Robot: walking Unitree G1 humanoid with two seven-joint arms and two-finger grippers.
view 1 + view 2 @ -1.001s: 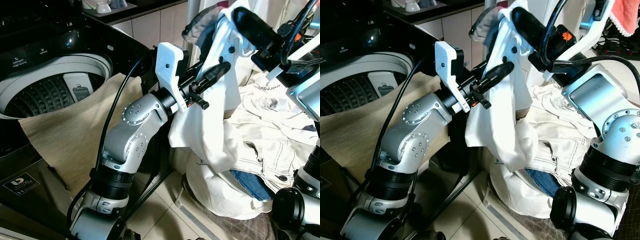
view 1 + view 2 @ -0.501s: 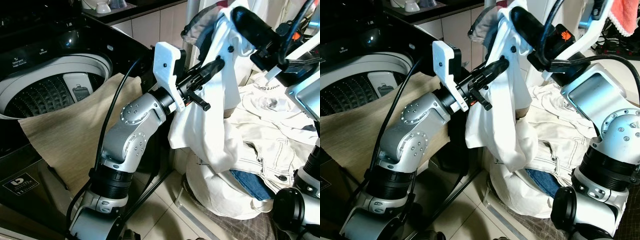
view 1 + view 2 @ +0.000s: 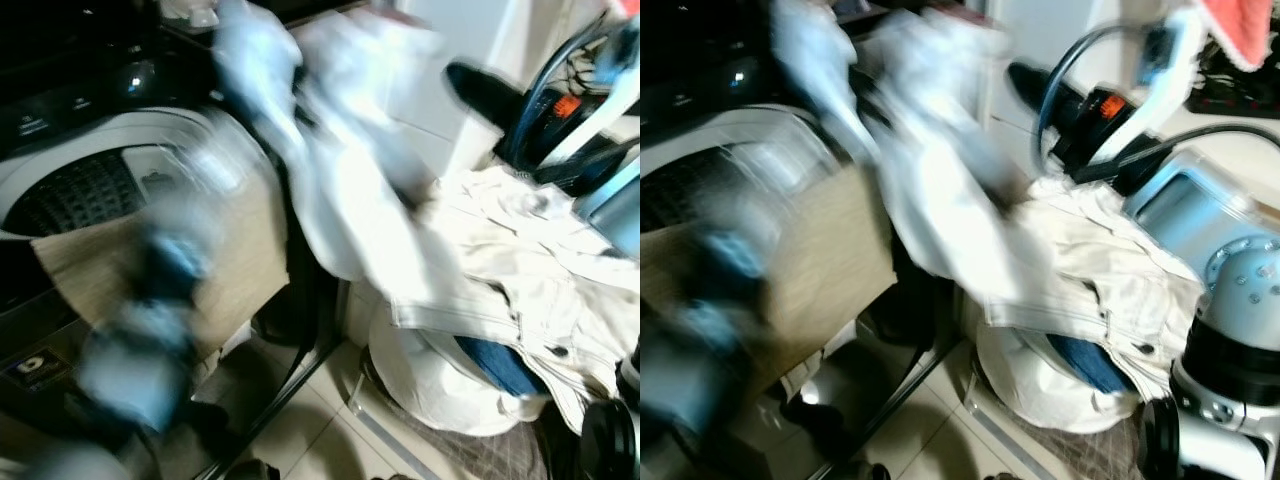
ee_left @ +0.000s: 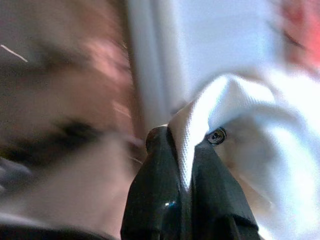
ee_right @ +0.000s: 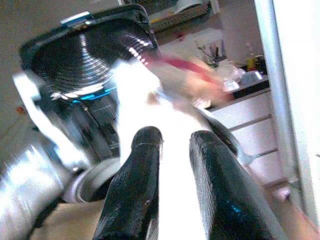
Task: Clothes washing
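Note:
A white buttoned shirt (image 3: 340, 190) streaks in motion blur between the washing machine (image 3: 80, 190) and the laundry pile (image 3: 520, 270). My left gripper (image 4: 183, 146) is shut on a fold of this shirt beside a dark button. The left arm (image 3: 150, 330) is a blur in front of the washer. My right gripper (image 5: 172, 140) is open, raised above the pile, with the shirt lying beyond its fingertips. Its black fingers (image 3: 485, 88) stand apart from the shirt in the left eye view.
A tan cloth (image 3: 240, 240) hangs over the washer's front edge. Cream garments and blue jeans (image 3: 500, 365) are heaped on a white bag (image 3: 430, 385) on the tiled floor. A red towel (image 3: 1240, 30) hangs at the far right.
My left arm has swung fast to the left toward the washer, pulling the white shirt off my right gripper. The right gripper stays raised over the pile.

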